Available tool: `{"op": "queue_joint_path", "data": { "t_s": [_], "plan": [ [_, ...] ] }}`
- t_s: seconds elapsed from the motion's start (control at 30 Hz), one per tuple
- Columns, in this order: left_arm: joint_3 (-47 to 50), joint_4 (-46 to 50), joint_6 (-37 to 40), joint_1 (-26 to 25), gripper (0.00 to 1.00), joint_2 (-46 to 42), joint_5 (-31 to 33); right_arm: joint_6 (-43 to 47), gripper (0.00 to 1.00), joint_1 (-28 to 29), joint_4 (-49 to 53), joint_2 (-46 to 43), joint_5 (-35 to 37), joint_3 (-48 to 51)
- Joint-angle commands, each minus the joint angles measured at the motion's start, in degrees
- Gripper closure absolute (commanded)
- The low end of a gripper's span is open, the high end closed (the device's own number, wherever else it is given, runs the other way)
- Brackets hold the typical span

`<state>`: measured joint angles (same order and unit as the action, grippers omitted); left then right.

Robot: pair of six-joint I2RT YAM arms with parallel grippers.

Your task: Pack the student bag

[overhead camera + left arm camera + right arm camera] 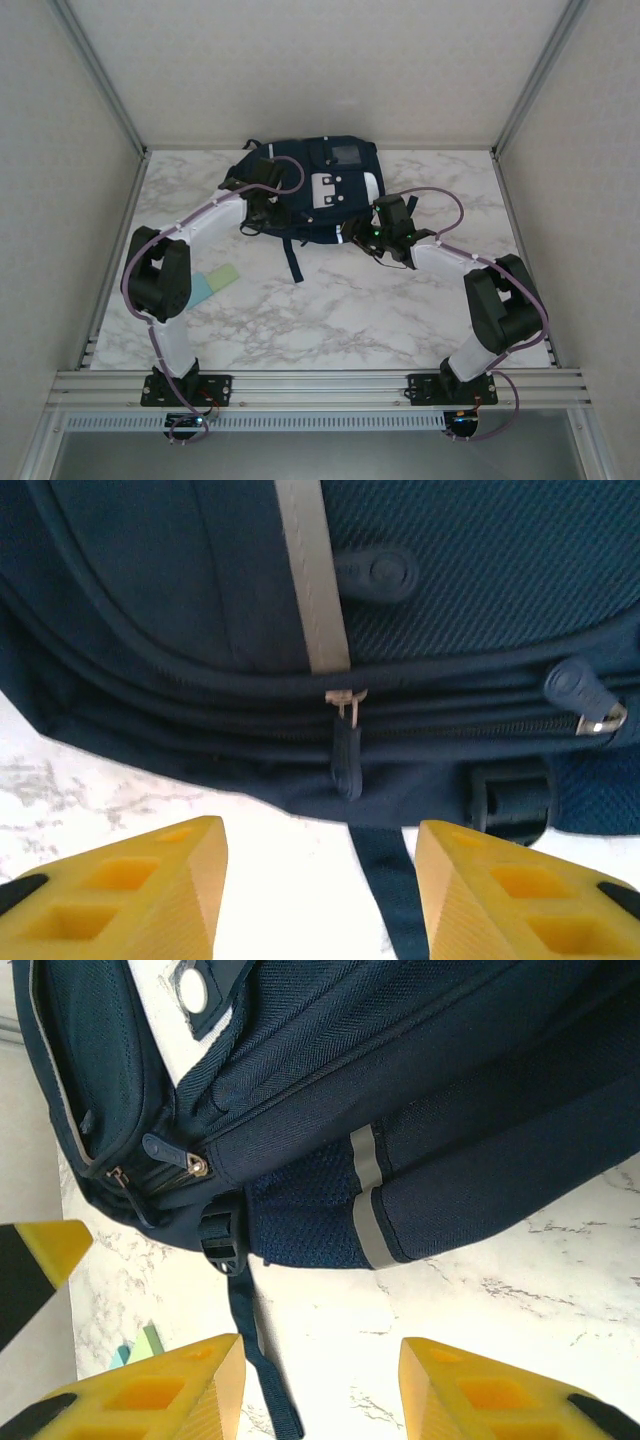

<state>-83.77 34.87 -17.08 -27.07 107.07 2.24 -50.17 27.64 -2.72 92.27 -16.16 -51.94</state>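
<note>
- Left gripper [318, 832] and right gripper [320, 1345] both stand apart, empty, beside the bag [330, 160] at the worktop's [400, 320] far edge.
- Expect soft, floppy fabric; you'd best pinch the zipper pull [346, 765].

Student bag [480, 570] wholly within the top view's edges
</note>
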Motion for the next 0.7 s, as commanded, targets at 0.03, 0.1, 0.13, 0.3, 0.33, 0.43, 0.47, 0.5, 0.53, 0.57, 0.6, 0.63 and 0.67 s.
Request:
{"op": "queue_joint_path", "data": {
  "t_s": [0.03, 0.1, 0.13, 0.3, 0.33, 0.43, 0.47, 0.5, 0.53, 0.57, 0.6, 0.63, 0.67],
  "plan": [
    [-1.4, -2.9, -3.0, -1.8, 0.47, 3.2, 3.4, -0.1, 0.55, 0.2, 0.1, -1.4, 0.4, 0.8],
    [-2.2, -3.0, -3.2, -1.9, 0.49, 4.8, 4.5, -0.1, 0.55, 0.2, 0.0, -1.7, 0.5, 1.0],
    [-2.5, -3.0, -3.2, -1.9, 0.50, 5.7, 5.1, -0.1, 0.55, 0.2, 0.0, -1.9, 0.6, 1.1],
    [-4.0, -2.2, -3.4, -2.1, 0.56, 10.7, 9.6, 0.1, 0.55, 0.3, 0.3, -2.6, 1.4, 1.3],
    [-4.0, -2.2, -3.4, -2.1, 0.59, 11.8, 11.2, 0.2, 0.55, 0.2, 0.4, -2.7, 1.5, 1.3],
    [-4.0, -2.3, -3.8, -2.0, 0.88, 14.6, 15.4, 0.3, 0.56, 0.2, 0.4, -3.0, 1.7, 1.4],
    [-3.8, -2.6, -4.0, -2.1, 0.95, 15.0, 15.4, 0.4, 0.56, 0.2, 0.4, -3.1, 1.7, 1.5],
    [-3.4, -3.1, -4.1, -2.1, 1.00, 15.0, 14.7, 0.4, 0.56, 0.2, 0.6, -3.2, 1.7, 1.6],
    [-3.1, -3.5, -4.3, -2.0, 1.00, 14.6, 13.6, 0.7, 0.56, 0.3, 0.8, -3.5, 1.8, 1.5],
    [-2.8, -3.9, -4.4, -2.0, 1.00, 14.2, 13.0, 0.8, 0.56, 0.3, 1.1, -3.7, 1.9, 1.6],
    [-2.5, -4.1, -4.4, -2.1, 1.00, 13.3, 12.0, 0.8, 0.57, 0.2, 1.1, -4.0, 2.1, 1.7],
    [-2.2, -4.3, -4.3, -2.1, 1.00, 12.3, 11.0, 0.8, 0.57, 0.3, 1.2, -4.3, 2.1, 1.7],
    [-2.0, -4.2, -3.9, -2.1, 1.00, 11.3, 9.8, 0.8, 0.57, 0.3, 1.4, -4.6, 2.0, 1.8]
  ]
}}
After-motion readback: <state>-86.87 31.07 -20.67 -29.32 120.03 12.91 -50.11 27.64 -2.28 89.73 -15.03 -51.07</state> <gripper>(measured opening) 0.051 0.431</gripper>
